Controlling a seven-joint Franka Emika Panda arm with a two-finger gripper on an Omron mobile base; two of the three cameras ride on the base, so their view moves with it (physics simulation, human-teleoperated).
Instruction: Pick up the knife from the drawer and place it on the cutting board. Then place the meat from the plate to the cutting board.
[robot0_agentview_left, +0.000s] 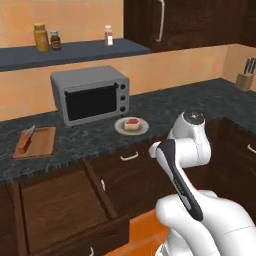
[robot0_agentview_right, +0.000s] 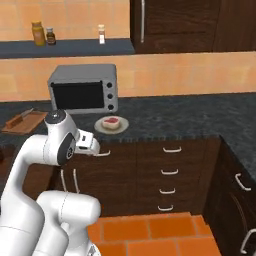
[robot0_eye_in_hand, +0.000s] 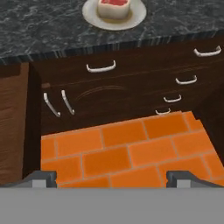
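The small knife with the orange-brown handle (robot0_agentview_left: 25, 140) already lies on the flat light-brown wooden cutting board (robot0_agentview_left: 41, 145), far off to the left of the jaws along the dark speckled counter (robot0_agentview_left: 165, 107), its long axis running roughly down the board's length beside the left edge. So the knife part looks done, and the dark brown wooden drawer (robot0_agentview_left: 67, 212) stands pulled out and empty below it.

What the next move turns on, as I judge it, is the small red steak slab with a white fat rim (robot0_eye_in_hand: 113, 6). In the hand view it sits on the round cream-white plate (robot0_eye_in_hand: 133, 19) ahead of and above the jaws, about on their midline, with the counter edge between.

The gripper (robot0_eye_in_hand: 113, 178) has its jaws spread wide and holds nothing; its tips frame orange floor tiles (robot0_eye_in_hand: 131, 153), well short of the meat.
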